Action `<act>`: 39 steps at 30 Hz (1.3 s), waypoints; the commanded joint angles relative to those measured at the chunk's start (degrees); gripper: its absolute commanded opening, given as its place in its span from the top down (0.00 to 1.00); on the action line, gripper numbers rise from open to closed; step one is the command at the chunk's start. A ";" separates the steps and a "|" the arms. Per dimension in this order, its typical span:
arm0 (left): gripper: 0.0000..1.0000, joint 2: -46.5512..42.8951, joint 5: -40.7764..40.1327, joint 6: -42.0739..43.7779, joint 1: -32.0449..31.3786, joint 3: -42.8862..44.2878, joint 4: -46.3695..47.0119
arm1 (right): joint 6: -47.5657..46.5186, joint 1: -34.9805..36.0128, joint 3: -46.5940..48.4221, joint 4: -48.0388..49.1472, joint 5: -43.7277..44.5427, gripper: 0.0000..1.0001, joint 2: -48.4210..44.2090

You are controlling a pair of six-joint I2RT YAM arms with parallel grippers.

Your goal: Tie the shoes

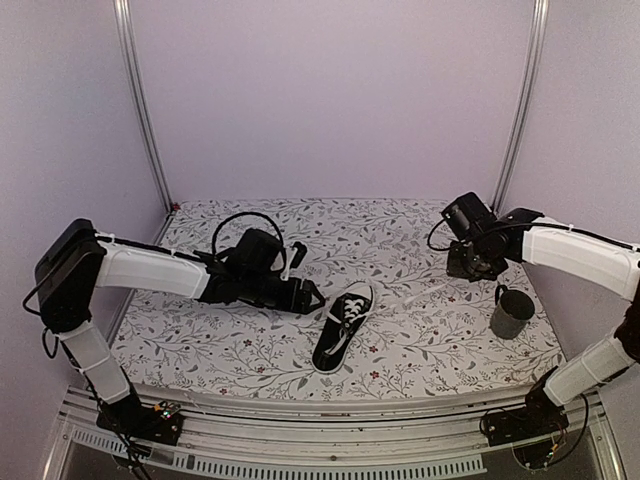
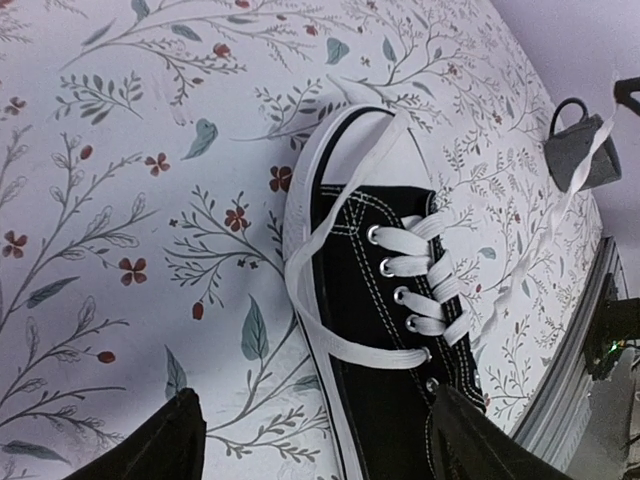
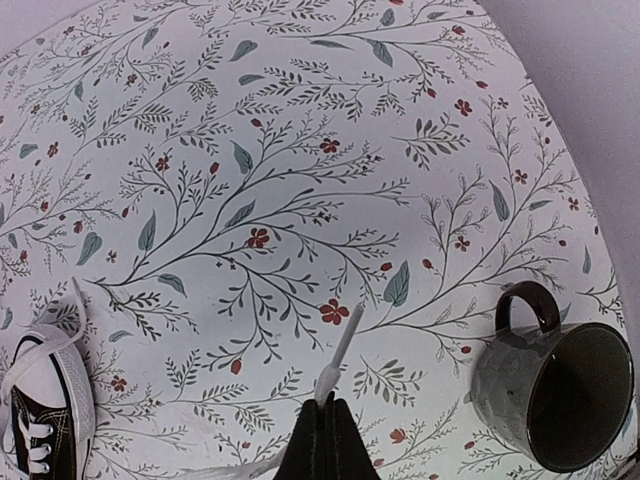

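The tying is barely begun: the black sneaker point(image 1: 342, 327) lies mid-way along the flowered table point(image 1: 450, 335), its white laces point(image 2: 418, 240) loose and unknotted, with the right gripper point(image 3: 326, 408) pinched on one lace end point(image 3: 340, 345) and the left gripper point(image 2: 320, 440) spread wide beside the shoe, empty.

The left gripper point(image 2: 320, 445) sits low and slants down, its fingers spread wide. The right gripper point(image 3: 325, 440), raised, is pinched tight on a white lace point(image 3: 338, 350) poking out past its tips.
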 commanded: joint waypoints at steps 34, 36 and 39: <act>1.00 11.98 18.68 -12.39 2.67 -1.56 22.26 | -3.74 3.33 -3.15 12.21 -11.66 0.98 -8.16; 1.00 9.88 17.90 -13.66 1.32 -4.95 23.32 | -4.37 4.48 -1.75 14.36 -13.22 0.98 -7.64; 1.00 7.22 15.39 -15.95 -1.38 -8.12 24.00 | -4.98 5.65 0.41 15.68 -13.91 0.98 -5.71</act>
